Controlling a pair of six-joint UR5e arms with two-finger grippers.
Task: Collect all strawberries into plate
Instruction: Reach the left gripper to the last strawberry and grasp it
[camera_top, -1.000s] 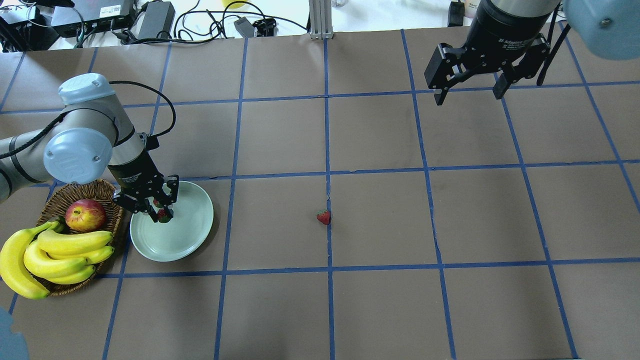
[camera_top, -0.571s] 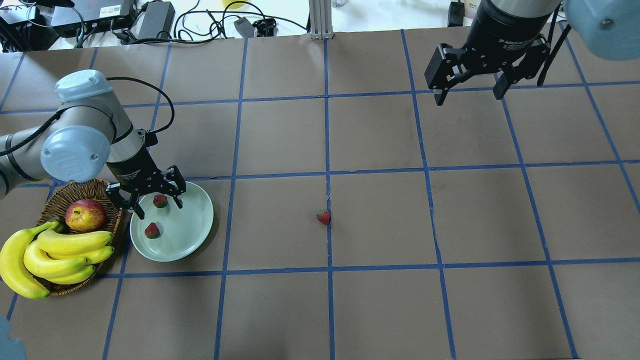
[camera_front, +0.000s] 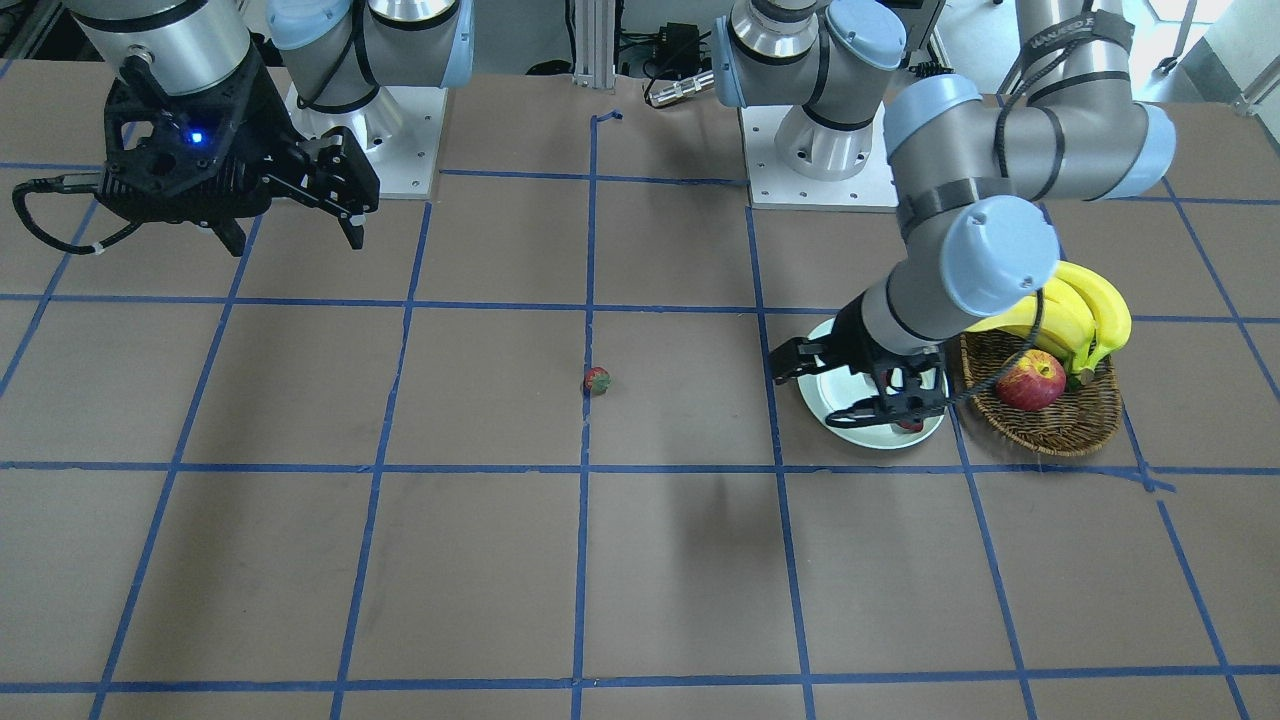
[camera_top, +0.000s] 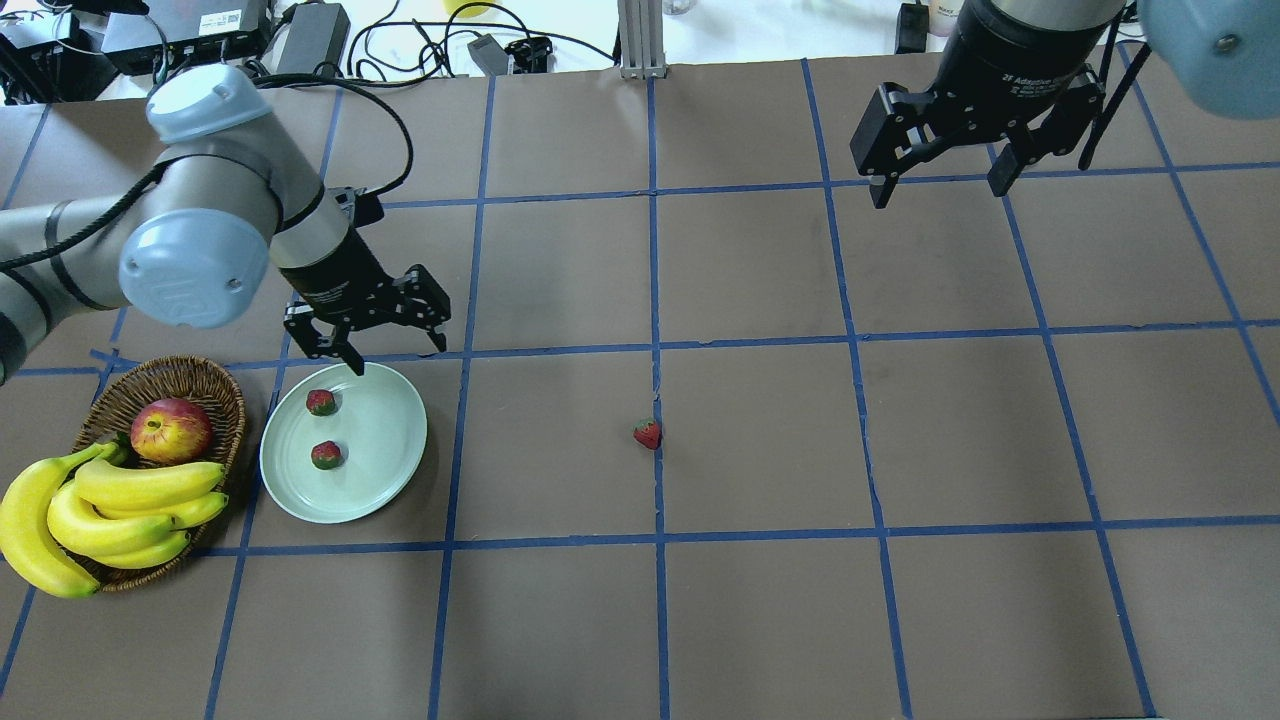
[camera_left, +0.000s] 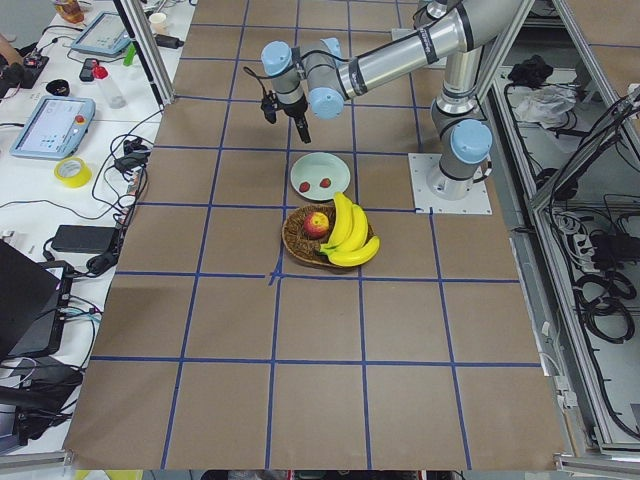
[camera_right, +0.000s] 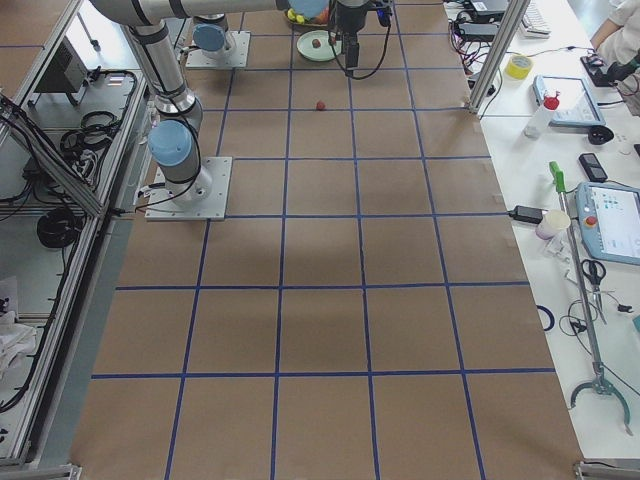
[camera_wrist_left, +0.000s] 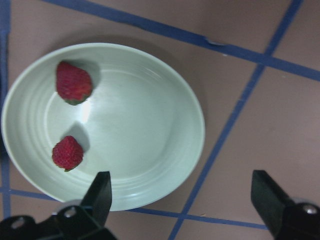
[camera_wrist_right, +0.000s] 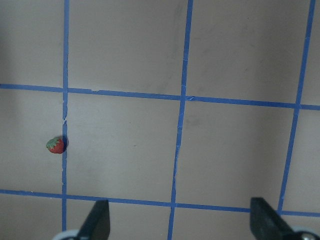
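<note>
While both arms hang above the brown paper-covered table (camera_top: 760, 600) with its blue tape grid, most of the fruit sits at the left end of the overhead view; furthest left, a bunch of yellow bananas (camera_top: 100, 505) rests across the near rim of a brown woven wicker basket (camera_top: 195, 372); a red-yellow apple (camera_top: 171, 429) sits inside that basket, just behind the bananas; just beside the basket, on its right, stands the round shallow pale mint-green plate (camera_top: 385, 450), though whether rim and wicker touch cannot be told; two of the small red, green-capped berries lie in the plate's left half, apart from each other, the far strawberry (camera_top: 320, 402) close to the rim away from the robot and the near strawberry (camera_top: 326, 455) closer to the plate's middle; the black two-finger left gripper (camera_top: 399, 359) hovers over the plate's far edge, jaws spread wide and holding nothing; its wrist camera looks straight down on the plate and both berries, with the black fingertips (camera_wrist_left: 102, 192) at the bottom of that view, raised above the dish; further right, the third strawberry (camera_top: 648, 433) lies on the table on a blue tape line near the middle, well apart from the plate and from either arm; at the far right, the black two-finger right gripper (camera_top: 939, 198) hangs high over the far part of the table, jaws likewise spread and empty; its wrist camera shows the taped paper, with that lone berry small at the left side.
</note>
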